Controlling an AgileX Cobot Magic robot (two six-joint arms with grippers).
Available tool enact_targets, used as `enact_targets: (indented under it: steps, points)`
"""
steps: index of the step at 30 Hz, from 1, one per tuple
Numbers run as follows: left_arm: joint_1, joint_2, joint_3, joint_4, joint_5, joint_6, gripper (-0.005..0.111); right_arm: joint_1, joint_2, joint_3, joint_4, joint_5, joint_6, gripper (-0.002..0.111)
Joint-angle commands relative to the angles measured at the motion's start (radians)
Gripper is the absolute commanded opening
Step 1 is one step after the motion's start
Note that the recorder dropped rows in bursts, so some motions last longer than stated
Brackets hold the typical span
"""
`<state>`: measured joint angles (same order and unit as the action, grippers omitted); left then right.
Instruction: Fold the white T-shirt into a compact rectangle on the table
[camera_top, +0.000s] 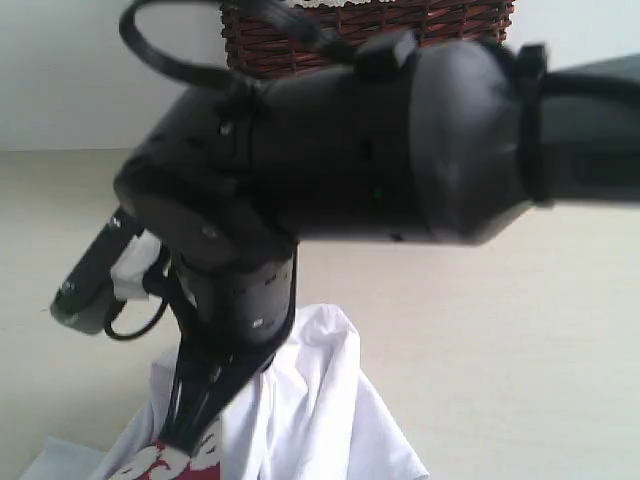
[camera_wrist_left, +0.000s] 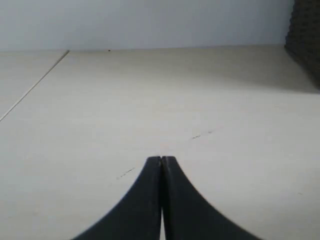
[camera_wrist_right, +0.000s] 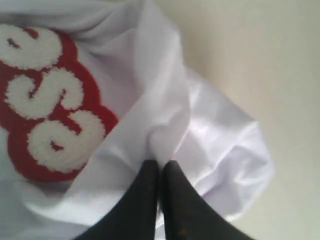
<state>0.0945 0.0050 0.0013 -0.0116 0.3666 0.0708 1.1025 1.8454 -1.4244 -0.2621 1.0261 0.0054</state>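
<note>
The white T-shirt (camera_top: 320, 400) lies bunched on the table (camera_top: 520, 330) at the bottom of the exterior view, with part of its red-outlined lettering (camera_top: 160, 465) showing. My right gripper (camera_wrist_right: 160, 164) is shut on a raised fold of the shirt's white cloth (camera_wrist_right: 165, 125), next to the fuzzy letters (camera_wrist_right: 50, 105). In the exterior view that arm's black body fills the middle, and its fingers (camera_top: 190, 430) reach down into the shirt. My left gripper (camera_wrist_left: 161, 158) is shut with nothing in it, over bare table (camera_wrist_left: 150, 100), with no shirt in its view.
A brown wicker basket (camera_top: 370, 35) stands at the back, partly hidden behind the arm. A dark ribbed thing (camera_wrist_left: 305, 35) sits at the edge of the left wrist view. Bare table lies to the right of the shirt.
</note>
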Motion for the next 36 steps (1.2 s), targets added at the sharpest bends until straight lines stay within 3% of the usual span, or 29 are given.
enact_targets:
  steps: [1, 8, 14, 18, 23, 27, 36]
  points:
    - [-0.007, -0.005, -0.001, -0.002, -0.008, 0.001, 0.0, 0.001, -0.068, -0.097, -0.187, 0.086, -0.005, 0.0]
    - [-0.007, -0.005, -0.001, -0.002, -0.008, 0.001, 0.0, 0.001, -0.061, -0.139, -0.611, 0.195, -0.059, 0.0]
    - [-0.007, -0.005, -0.001, -0.002, -0.008, 0.001, 0.0, 0.001, 0.001, -0.139, -0.738, 0.154, -0.064, 0.002]
    - [-0.007, -0.005, -0.001, -0.002, -0.008, 0.001, 0.0, 0.001, 0.054, -0.139, -0.856, 0.182, -0.033, 0.018]
    - [-0.007, -0.005, -0.001, -0.002, -0.008, 0.001, 0.0, 0.001, 0.1, -0.139, -1.033, 0.195, 0.171, 0.043]
    - [-0.007, -0.005, -0.001, -0.002, -0.008, 0.001, 0.0, 0.009, 0.078, -0.139, -0.967, 0.195, 0.415, 0.042]
    - [-0.007, -0.005, -0.001, -0.002, -0.008, 0.001, 0.0, 0.014, -0.037, -0.139, -0.435, 0.126, 0.298, 0.041]
